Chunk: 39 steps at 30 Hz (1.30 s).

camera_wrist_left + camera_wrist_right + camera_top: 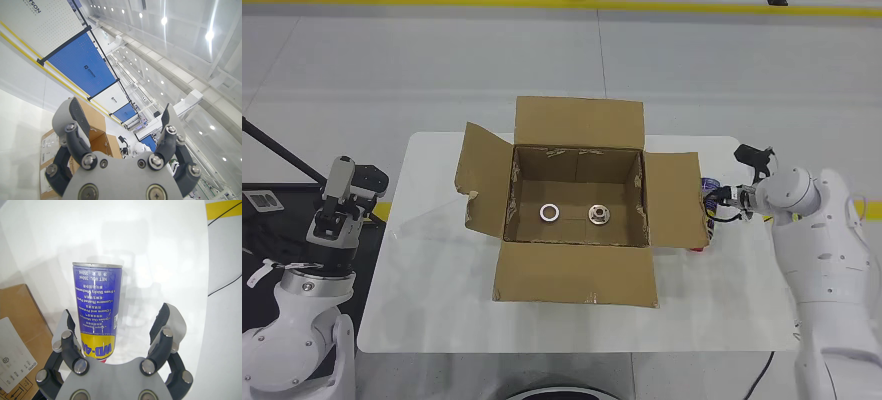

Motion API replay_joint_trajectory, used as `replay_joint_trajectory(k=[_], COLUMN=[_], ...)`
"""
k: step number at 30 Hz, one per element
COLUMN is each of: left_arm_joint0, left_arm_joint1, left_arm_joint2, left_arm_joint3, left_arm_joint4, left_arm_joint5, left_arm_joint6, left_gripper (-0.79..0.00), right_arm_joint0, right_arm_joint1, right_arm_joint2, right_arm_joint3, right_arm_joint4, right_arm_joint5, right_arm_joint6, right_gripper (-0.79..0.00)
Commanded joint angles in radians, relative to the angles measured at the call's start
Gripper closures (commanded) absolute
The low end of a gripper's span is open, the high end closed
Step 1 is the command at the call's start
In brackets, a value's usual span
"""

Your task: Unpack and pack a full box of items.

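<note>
- Your left tool [122, 113] is spread wide with nothing between its pads. It sits past the left edge of the surface [442, 300] and is tilted up toward the hall ceiling.
- Ahead of that tool and off to one side stands the cardboard box [577, 205], open, with all four flaps folded outward.
- The top view gives you the box's floor: a pale ring [550, 212] and a darker round piece [596, 212] lie side by side, a little apart.
- On the far side of the box from your left tool is the blue and yellow spray can [97, 309], just beside the box's right-hand flap.
- Your right tool [115, 315] is open wide around that can. The can is close against one finger [70, 323]; you cannot tell whether they touch. The other finger [158, 323] stands well apart from it.
- The can's base points away from the tool, past the fingertips, and its red cap [102, 361] lies back toward the palm.
- Beside the finger nearest the can, the right wrist view shows the flap's white label [13, 351]. Off the other finger, beyond the surface's edge, runs a black cable [223, 287].
</note>
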Motion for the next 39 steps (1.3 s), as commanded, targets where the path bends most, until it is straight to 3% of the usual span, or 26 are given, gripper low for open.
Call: replay_joint_trajectory(k=[1,10,14,18,23,26,31,32,34,35,38,39], left_arm_joint0=[0.000,0.000,0.000,0.000,0.000,0.000,0.000,0.000,0.000,0.000,0.000,0.000], left_arm_joint1=[0.000,0.000,0.000,0.000,0.000,0.000,0.000,0.000,0.000,0.000,0.000,0.000], left_arm_joint2=[0.000,0.000,0.000,0.000,0.000,0.000,0.000,0.000,0.000,0.000,0.000,0.000], left_arm_joint3=[0.000,0.000,0.000,0.000,0.000,0.000,0.000,0.000,0.000,0.000,0.000,0.000], left_arm_joint4=[0.000,0.000,0.000,0.000,0.000,0.000,0.000,0.000,0.000,0.000,0.000,0.000], left_arm_joint5=[0.000,0.000,0.000,0.000,0.000,0.000,0.000,0.000,0.000,0.000,0.000,0.000], left_arm_joint6=[0.000,0.000,0.000,0.000,0.000,0.000,0.000,0.000,0.000,0.000,0.000,0.000], left_gripper=[-0.785,-0.785,-0.785,-0.785,-0.785,-0.785,-0.785,-0.785,-0.785,-0.785,-0.785,-0.785], right_arm_joint0=[0.000,-0.024,-0.054,-0.095,-0.099,-0.070,-0.012,-0.001,0.016,0.022,0.036,0.037], right_arm_joint1=[0.003,0.012,0.010,0.002,-0.017,-0.033,-0.060,-0.064,-0.073,-0.076,-0.085,-0.088], right_arm_joint2=[0.005,0.019,0.027,0.008,-0.096,-0.175,-0.323,-0.345,-0.379,-0.392,-0.430,-0.444], right_arm_joint3=[-0.022,-0.211,-0.366,-0.558,-0.668,-0.662,-0.616,-0.605,-0.581,-0.572,-0.549,-0.544], right_arm_joint4=[-0.005,-0.053,-0.044,0.052,0.193,0.287,0.311,0.313,0.321,0.328,0.325,0.323], right_arm_joint5=[0.005,0.070,0.118,0.092,0.028,-0.021,-0.041,-0.040,-0.041,-0.044,-0.053,-0.053], right_arm_joint6=[-0.003,-0.083,-0.171,-0.205,-0.187,-0.167,-0.140,-0.135,-0.130,-0.130,-0.121,-0.120], right_gripper=[-0.785,-0.785,-0.785,-0.785,-0.785,-0.785,-0.785,-0.757,-0.551,-0.376,0.000,0.000])
